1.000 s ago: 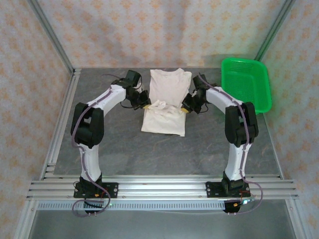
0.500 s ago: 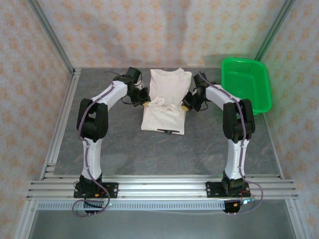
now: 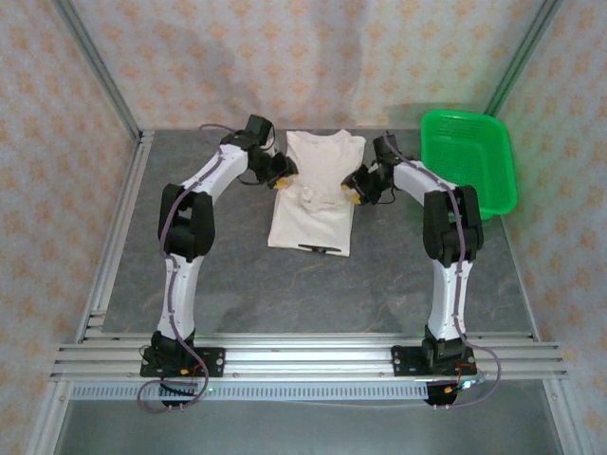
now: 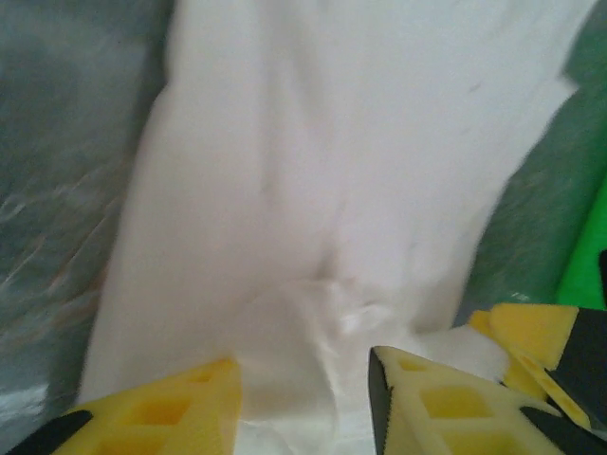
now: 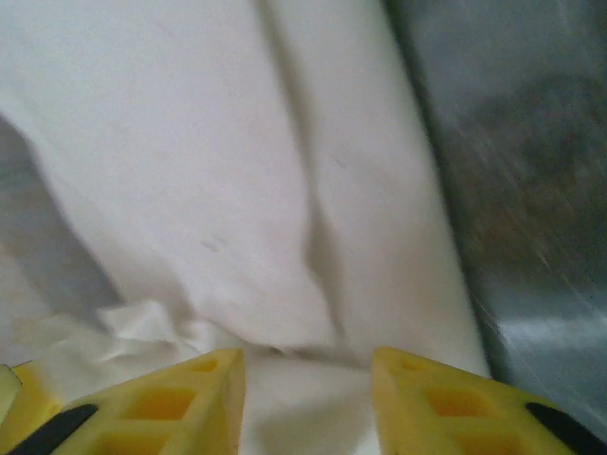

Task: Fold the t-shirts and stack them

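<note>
Both arms have reached farther from their bases, up along the large off-white short-sleeved cotton t-shirt (image 3: 311, 227). It lies at the middle of the grey worktop (image 3: 228, 275), with a bunched ridge across it. The left end effector (image 3: 282, 172) and right end effector (image 3: 357, 186) sit at its edges, fingers parted over the cloth. The green plastic basket (image 3: 469, 161) stands far right, apart from the shirt.

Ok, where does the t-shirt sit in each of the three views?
Top external: t-shirt at back centre of the table, between left claw and right claw.
Left wrist: fills the middle, beyond the left claw.
Right wrist: covers left and centre.
Shared landmark: the crumpled bunch of cloth mid-shirt.
</note>
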Tool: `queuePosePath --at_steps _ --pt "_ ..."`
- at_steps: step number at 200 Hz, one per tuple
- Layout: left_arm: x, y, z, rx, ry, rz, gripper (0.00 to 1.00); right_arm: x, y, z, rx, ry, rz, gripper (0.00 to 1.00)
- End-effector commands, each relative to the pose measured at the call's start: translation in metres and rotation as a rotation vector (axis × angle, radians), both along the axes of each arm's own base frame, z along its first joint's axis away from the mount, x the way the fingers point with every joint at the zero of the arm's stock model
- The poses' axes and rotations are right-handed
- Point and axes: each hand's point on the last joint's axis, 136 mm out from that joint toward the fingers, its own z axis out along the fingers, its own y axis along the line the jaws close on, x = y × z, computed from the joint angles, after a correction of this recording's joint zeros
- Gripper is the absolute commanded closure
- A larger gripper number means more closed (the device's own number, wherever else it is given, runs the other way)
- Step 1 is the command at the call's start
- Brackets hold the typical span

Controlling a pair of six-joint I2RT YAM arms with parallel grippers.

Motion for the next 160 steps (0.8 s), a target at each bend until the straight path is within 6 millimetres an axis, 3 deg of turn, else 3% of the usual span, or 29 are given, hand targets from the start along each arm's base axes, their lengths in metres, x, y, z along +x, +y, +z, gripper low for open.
queuePosePath --at_steps 1,26,56,75,106,109,119,160 --pt "0.029 0.003 0.052 -0.079 -0.092 0.063 0.56 0.062 -0.011 0.078 0.196 -0.251 -0.149 0.56" --pt "0.049 0.012 0.095 -0.16 -0.171 0.147 0.49 0.077 -0.022 0.131 0.319 -0.381 -0.226 0.55" --pt "0.037 0.038 0.121 -0.139 -0.209 0.176 0.43 0.042 -0.022 0.146 0.267 -0.372 -0.174 0.54" --pt "0.014 0.049 0.123 -0.112 -0.21 0.162 0.42 0.005 -0.02 0.139 0.214 -0.351 -0.141 0.55" --pt "-0.036 0.056 0.109 -0.053 -0.183 0.073 0.39 -0.063 -0.006 0.111 0.058 -0.273 -0.008 0.53" --pt "-0.043 0.057 0.117 -0.055 -0.2 0.064 0.38 -0.071 -0.005 0.109 0.035 -0.266 0.009 0.52" --pt "-0.061 0.06 0.116 -0.048 -0.198 0.051 0.35 -0.093 -0.003 0.101 -0.029 -0.244 0.051 0.49" --pt "-0.13 0.067 0.094 -0.052 -0.168 0.028 0.21 -0.161 -0.002 0.074 -0.021 -0.231 0.039 0.3"
